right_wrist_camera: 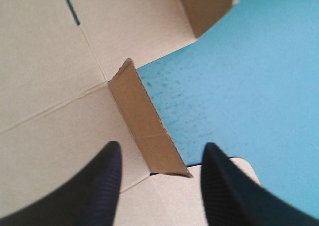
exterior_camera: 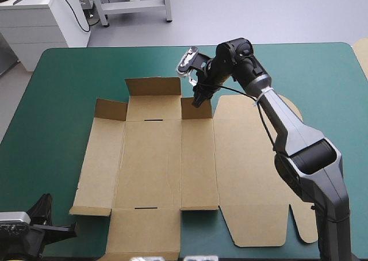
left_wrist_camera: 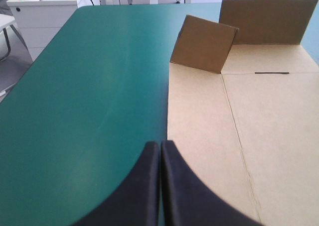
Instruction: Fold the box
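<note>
The brown box [exterior_camera: 152, 157] lies as a cut sheet on the teal-green cover, its main panels flat. Three flaps along its far edge stand raised: a wide middle one [exterior_camera: 153, 87] and a small one at each side [exterior_camera: 111, 110] [exterior_camera: 196, 108]. My right gripper [exterior_camera: 198, 97] hovers open over the right small flap [right_wrist_camera: 147, 126], which stands below its black fingers [right_wrist_camera: 107, 181] without touching them. My left gripper [left_wrist_camera: 160, 149] is shut on nothing, raised above the table's near left corner [exterior_camera: 68, 229], beside the box's left edge [left_wrist_camera: 209, 131].
The box's broad lid panel [exterior_camera: 253, 169] with rounded tabs lies flat to the right, under the right arm [exterior_camera: 287, 129]. Teal-green cover [exterior_camera: 57, 100] shows to the left of the box and beyond its far edge.
</note>
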Controlling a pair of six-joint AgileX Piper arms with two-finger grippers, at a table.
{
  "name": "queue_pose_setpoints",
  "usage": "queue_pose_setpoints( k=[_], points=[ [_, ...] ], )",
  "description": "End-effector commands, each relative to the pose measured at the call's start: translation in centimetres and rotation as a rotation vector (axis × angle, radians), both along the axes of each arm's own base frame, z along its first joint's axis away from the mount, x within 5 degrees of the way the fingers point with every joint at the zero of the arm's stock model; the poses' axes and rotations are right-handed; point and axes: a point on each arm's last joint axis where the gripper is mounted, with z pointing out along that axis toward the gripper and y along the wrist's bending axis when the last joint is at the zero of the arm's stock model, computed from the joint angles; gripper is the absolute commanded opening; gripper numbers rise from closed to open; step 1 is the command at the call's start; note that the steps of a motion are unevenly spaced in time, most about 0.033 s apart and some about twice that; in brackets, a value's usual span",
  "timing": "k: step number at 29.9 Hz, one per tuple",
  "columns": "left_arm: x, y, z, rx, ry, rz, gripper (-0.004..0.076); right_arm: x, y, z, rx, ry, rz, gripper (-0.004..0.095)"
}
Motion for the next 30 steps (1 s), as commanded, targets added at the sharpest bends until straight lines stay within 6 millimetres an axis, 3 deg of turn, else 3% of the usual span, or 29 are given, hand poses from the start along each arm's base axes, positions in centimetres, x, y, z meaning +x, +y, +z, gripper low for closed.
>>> queue_pose_setpoints(
  k=[1, 2, 8, 11, 16, 22, 30],
  points=[
    [-0.1, 0.0, 1.6, -0.002, -0.145, 0.005, -0.0008, -1.9, -1.7, 5.6, 0.161, -0.042, -0.151, 0.0067],
    [-0.1, 0.0, 1.6, -0.002, -0.145, 0.005, -0.0008, -1.9, -2.0, 5.9, 0.194, -0.022, -0.199, -0.0022],
    [0.5, 0.1, 1.0, 0.006, -0.151, 0.013, -0.0008, -1.9, -4.4, 7.3, 0.299, 0.027, -0.402, -0.0021],
    [1.0, 0.2, 1.1, 0.017, -0.125, 0.019, -0.0008, -3.1, -5.4, 8.4, 0.308, 0.020, -0.432, -0.0021],
    [2.1, 0.7, 3.2, 0.067, -0.054, 0.042, -0.0008, -6.0, -7.4, 9.5, 0.250, -0.006, -0.490, -0.0021],
    [5.7, 2.1, 6.0, 0.233, 0.120, 0.110, -0.0008, -10.4, -9.8, 9.6, 0.209, -0.006, -0.549, -0.0021],
    [11.9, 3.9, 6.2, 0.305, 0.481, 0.189, -0.0008, -15.1, -12.0, 7.3, 0.160, 0.054, -0.597, -0.0021]
  ],
)
